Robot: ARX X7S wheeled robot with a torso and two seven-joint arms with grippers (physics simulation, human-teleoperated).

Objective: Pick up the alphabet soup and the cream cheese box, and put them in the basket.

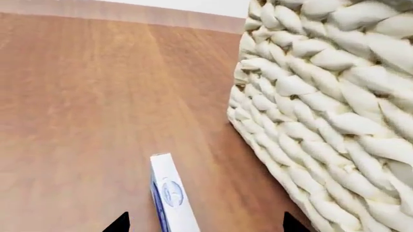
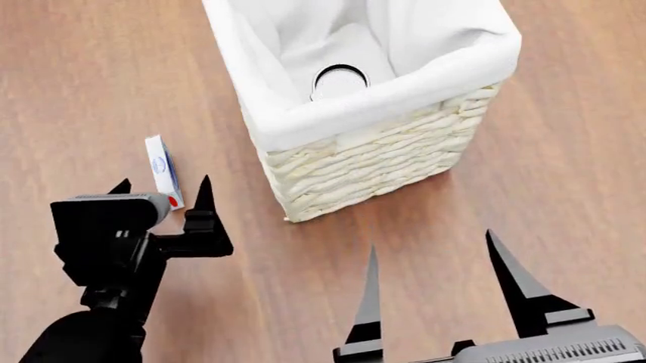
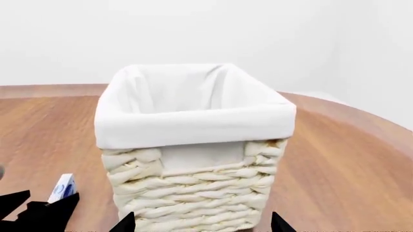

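Left tool (image 2: 162, 185) spread wide, nothing between the tips – it hangs low over the wooden worktop (image 2: 81, 68), and the cream cheese box (image 2: 162, 168) lies just ahead of it, roughly between the two tips. Box stands on its thin edge, long axis running straight away from the tool, red-spotted end nearest. So the tips straddle the narrow faces already; my guess is the coming move is only a short advance and a squeeze across the thin side.

Right tool (image 2: 434, 257) also spread, holding nothing, parked in front of the basket (image 2: 374, 162) and well apart from the box. Left arm is plainly the nearer one for this pick.

Basket sits just to the right of the box, near but not touching. Liner folded over the rim.

What each view gives:
- Head view looks down into the basket – a round can end (image 2: 340, 79) shows at the bottom, probably the alphabet soup already in. Neither wrist view sees that.
- Left wrist view shows the box (image 1: 173, 198) close up, blue oval mark on its upper edge, woven basket wall (image 1: 335, 111) beside it.
- Right wrist view shows the basket (image 3: 193, 193) from the side, upright, the box (image 3: 63, 187) peeking out past it
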